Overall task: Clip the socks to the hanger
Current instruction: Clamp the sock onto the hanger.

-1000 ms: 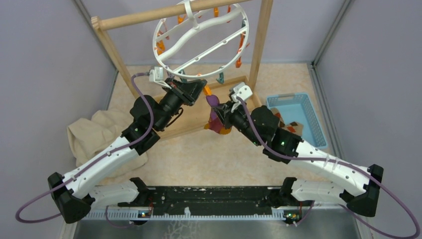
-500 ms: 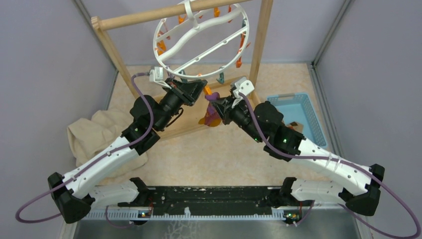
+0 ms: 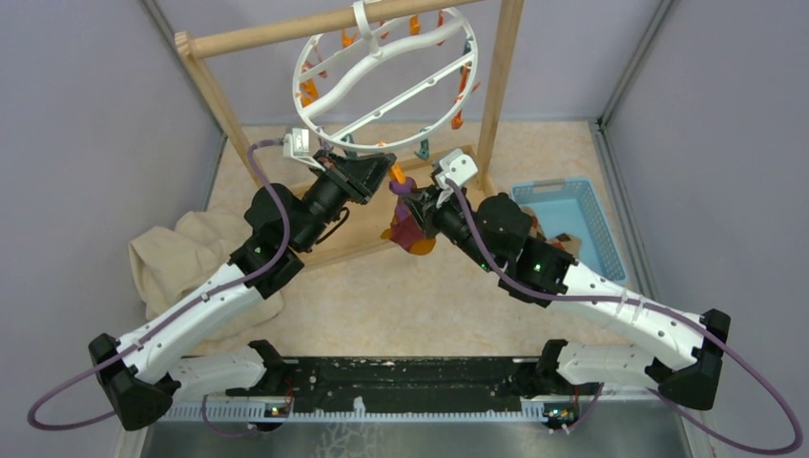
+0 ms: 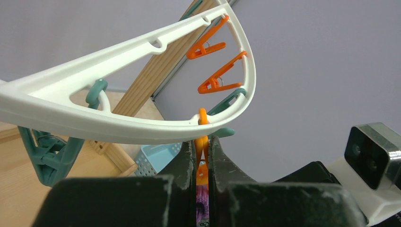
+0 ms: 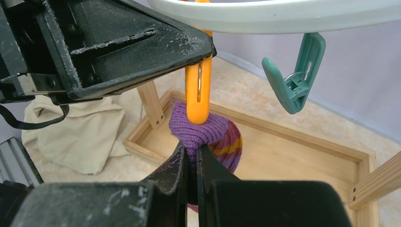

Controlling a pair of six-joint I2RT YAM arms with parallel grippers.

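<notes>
- Left gripper [image 4: 202,149]: pinched tight on orange clip [image 5: 198,94], which hangs vertical under the hanger [image 4: 118,127] rim.
- Right gripper [image 5: 191,158]: clamped on purple sock [image 5: 215,135]; cuff directly below the clip, touching its tip.
- Feed upward; seating unclear.

We're seeing a beige speckled desk [image 3: 420,305] carrying a crumpled beige cloth [image 3: 181,253] at left, a blue basket [image 3: 565,202] at right, and a wooden stand [image 3: 500,86] sitting at the back between them.
</notes>
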